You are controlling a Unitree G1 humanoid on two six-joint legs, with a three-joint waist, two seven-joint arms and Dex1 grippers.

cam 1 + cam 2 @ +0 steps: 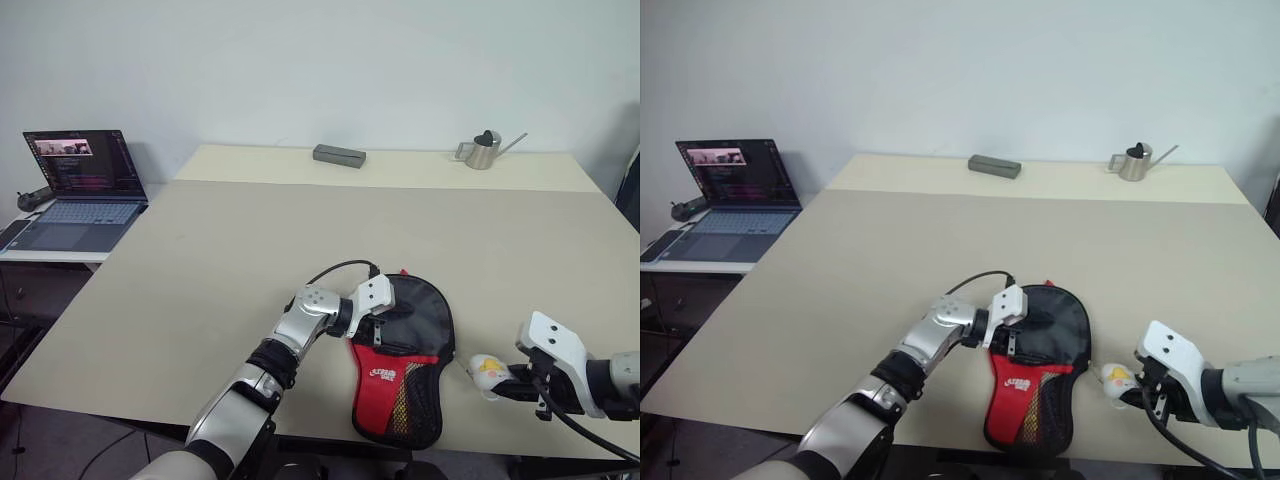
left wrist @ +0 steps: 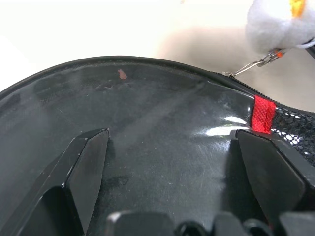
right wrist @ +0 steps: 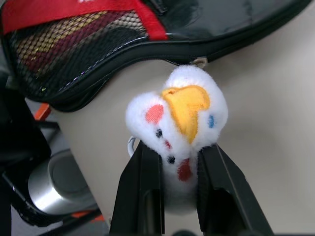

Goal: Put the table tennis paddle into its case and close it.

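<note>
The case [image 1: 415, 350] lies flat near the table's front edge, its round black part toward the far side and its red panel and mesh pocket [image 3: 64, 39] toward me. My left gripper [image 2: 170, 135] stands open over the glossy black round part, fingers [image 2: 88, 167] spread against it. Just right of the case, my right gripper [image 3: 179, 147] is shut on the white plush charm [image 3: 177, 115], which a short chain [image 2: 256, 63] joins to the zipper rim. The charm [image 1: 487, 370] sits low over the table. The table tennis paddle is hidden.
A grey box [image 1: 339, 154] and a metal watering can [image 1: 484, 150] stand at the table's far edge. An open laptop [image 1: 85, 185] sits on a side desk at the left. The table's front edge [image 1: 300, 430] runs close under the case.
</note>
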